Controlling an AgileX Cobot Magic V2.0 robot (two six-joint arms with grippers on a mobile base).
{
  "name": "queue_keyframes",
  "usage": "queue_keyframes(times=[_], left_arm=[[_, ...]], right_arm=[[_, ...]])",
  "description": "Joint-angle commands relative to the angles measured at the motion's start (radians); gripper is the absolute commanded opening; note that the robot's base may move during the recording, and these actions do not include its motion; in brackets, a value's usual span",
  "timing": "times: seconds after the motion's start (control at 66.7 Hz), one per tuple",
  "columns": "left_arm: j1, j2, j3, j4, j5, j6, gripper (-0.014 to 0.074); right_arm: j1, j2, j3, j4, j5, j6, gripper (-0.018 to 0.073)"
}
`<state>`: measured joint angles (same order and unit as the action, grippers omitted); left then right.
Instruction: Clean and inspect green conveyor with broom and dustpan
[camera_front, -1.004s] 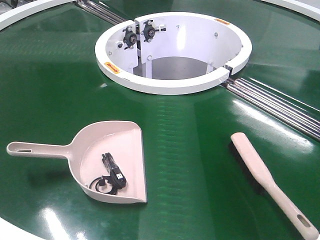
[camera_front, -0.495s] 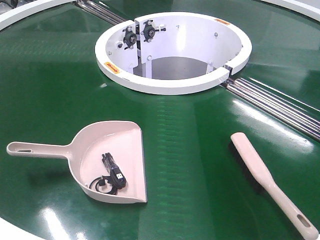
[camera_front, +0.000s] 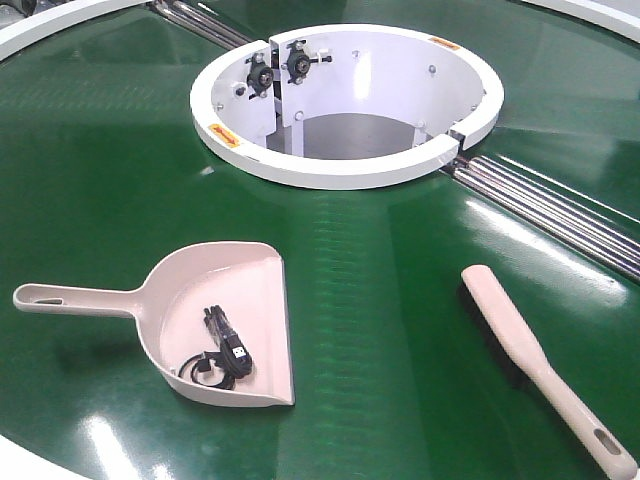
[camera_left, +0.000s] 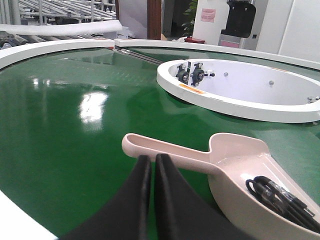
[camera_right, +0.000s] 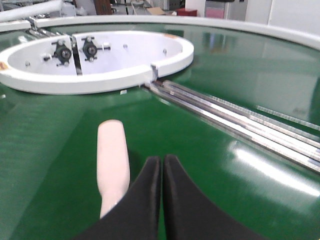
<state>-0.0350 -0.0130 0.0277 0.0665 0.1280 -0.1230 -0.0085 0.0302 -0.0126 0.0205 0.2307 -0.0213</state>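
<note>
**Green belt, beige tools: state and handling notes**

Front view. Green conveyor carries the dustpan at left, mouth toward the brush, and the broom at right, well apart, bristles down. A black cable lies inside the pan. No arm shows here. This layout fits tools laid out for sweeping or set down after it; the pictures do not settle which.

Left wrist view. The left pincer has its fingers closed together and holds nothing, just behind the dustpan handle. Any grasp should take the handle mid-length, keeping the pan level so the cable stays in.

Right wrist view. The right pincer is likewise closed and empty, beside the broom's blade end. Grip the narrow handle, not the blade.
</note>
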Motion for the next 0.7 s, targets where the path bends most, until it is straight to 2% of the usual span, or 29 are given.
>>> queue_keyframes(times=[0.0, 0.045, 0.225, 0.45, 0.689], left_arm=[[0.002, -0.014, 0.031, -0.007, -0.066, -0.01, -0.0007], [0.002, -0.014, 0.031, -0.007, -0.066, -0.01, -0.0007], [0.002, -0.014, 0.031, -0.007, -0.066, -0.01, -0.0007], [0.002, -0.014, 0.031, -0.007, -0.066, -0.01, -0.0007], [0.002, -0.014, 0.031, -0.007, -0.066, -0.01, -0.0007]], right_arm=[[-0.006, -0.035, 0.063, 0.037, -0.159, 0.001, -0.001], [-0.006, -0.065, 0.061, 0.041, -0.103, 0.001, -0.001], [-0.005, -0.06, 0.061, 0.034, -0.135, -0.002, -0.001], [-0.005, -0.06, 0.061, -0.049, -0.137, 0.06, -0.001], [-0.005, -0.06, 0.061, -0.038, -0.129, 0.08, -0.001]])
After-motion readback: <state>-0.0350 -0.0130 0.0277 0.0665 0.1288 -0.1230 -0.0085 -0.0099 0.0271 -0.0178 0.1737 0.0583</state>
